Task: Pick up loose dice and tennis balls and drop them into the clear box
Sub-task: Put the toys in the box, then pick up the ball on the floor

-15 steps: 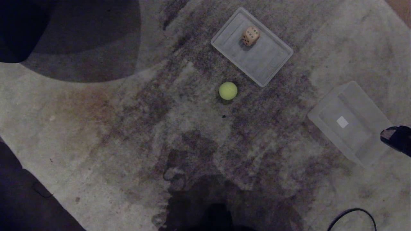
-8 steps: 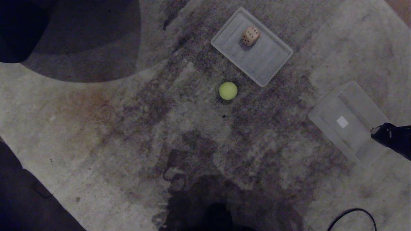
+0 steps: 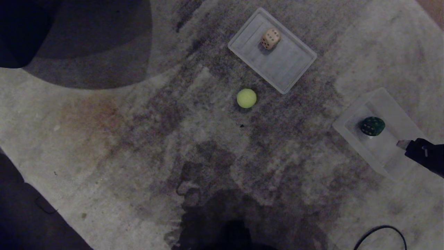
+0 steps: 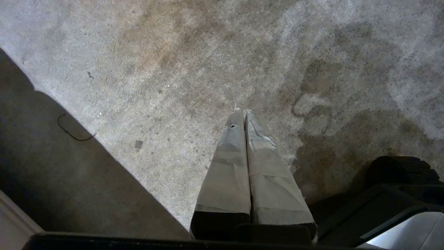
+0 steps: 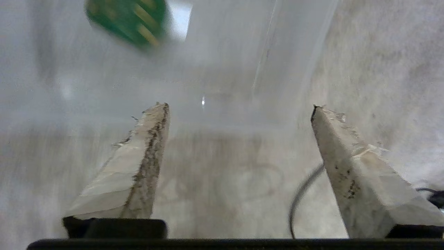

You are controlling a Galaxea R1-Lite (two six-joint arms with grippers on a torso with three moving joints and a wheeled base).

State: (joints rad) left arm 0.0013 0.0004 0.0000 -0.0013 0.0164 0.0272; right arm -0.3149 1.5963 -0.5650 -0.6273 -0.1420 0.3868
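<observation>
A dark green die (image 3: 372, 126) lies inside the clear box (image 3: 350, 113) at the right, apart from my gripper. The right wrist view has the same die (image 5: 128, 21) blurred beyond the fingers, over the box floor (image 5: 225, 62). My right gripper (image 5: 239, 106) hangs open and empty over the box's near end, and shows at the head view's right edge (image 3: 402, 144). A tennis ball (image 3: 246, 98) rests on the carpet mid-scene. A tan die (image 3: 271, 38) sits on a flat ribbed panel. My left gripper (image 4: 242, 111) is shut on nothing above bare carpet, parked.
The flat ribbed clear panel (image 3: 291, 71) lies on the carpet beyond the ball. A black cable (image 3: 380, 231) loops at the lower right, near the box. Dark furniture (image 3: 20, 31) fills the far left corner. Stained carpet spreads everywhere else.
My right gripper moved in over the box and opened. The dark green die dropped out and now lies inside the box. Ball, tan die and left arm stayed put.
</observation>
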